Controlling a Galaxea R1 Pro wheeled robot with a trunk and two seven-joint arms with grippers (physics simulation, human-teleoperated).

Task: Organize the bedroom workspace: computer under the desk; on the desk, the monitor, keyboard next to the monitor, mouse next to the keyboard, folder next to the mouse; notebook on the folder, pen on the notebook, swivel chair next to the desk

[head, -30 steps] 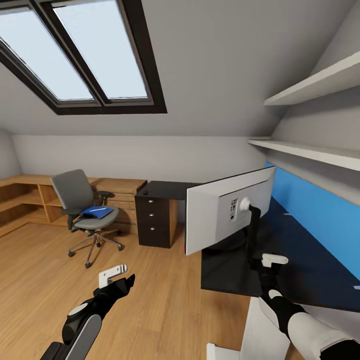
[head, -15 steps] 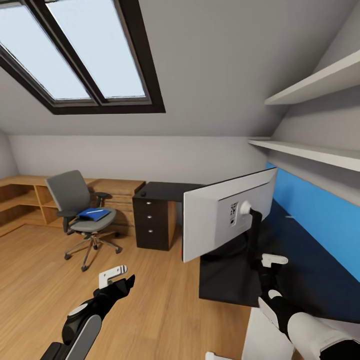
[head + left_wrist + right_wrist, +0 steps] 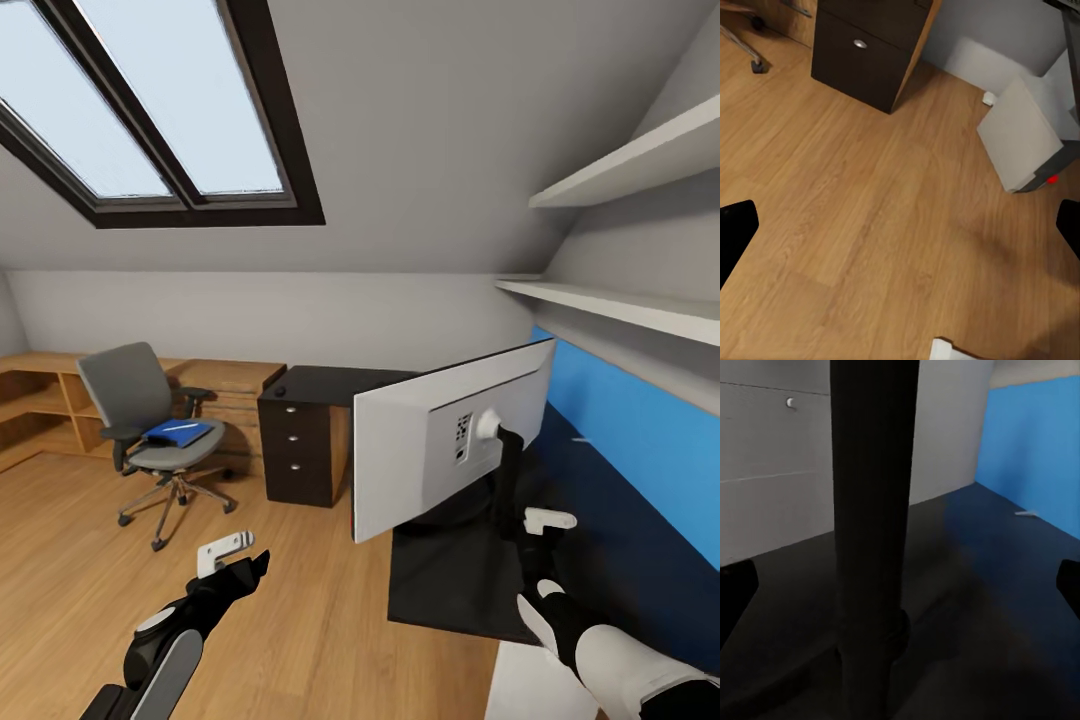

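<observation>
Monitor (image 3: 450,440) stands on the black desk (image 3: 610,540), white back panel toward the head camera, screen facing away from the blue wall panel (image 3: 640,440). Right gripper (image 3: 533,545) sits at the base of the monitor's black stand (image 3: 870,532); in the right wrist view its fingertips sit wide apart at the two frame edges with the stand post between them, not touching either. Left gripper (image 3: 235,562) hangs over bare wooden floor (image 3: 300,620), fingers spread, nothing held. Swivel chair (image 3: 150,430) stands well apart from the monitor, by the light wooden shelving (image 3: 40,400), with the blue folder (image 3: 178,433) lying on its seat and a thin white pen (image 3: 183,427) on the folder. Desk's drawer unit (image 3: 295,445) with round silver knobs stands between chair and monitor. Computer (image 3: 1024,139), light grey, shows in the left wrist view on the floor near the drawer unit. Notebook, keyboard and mouse: can't tell.
</observation>
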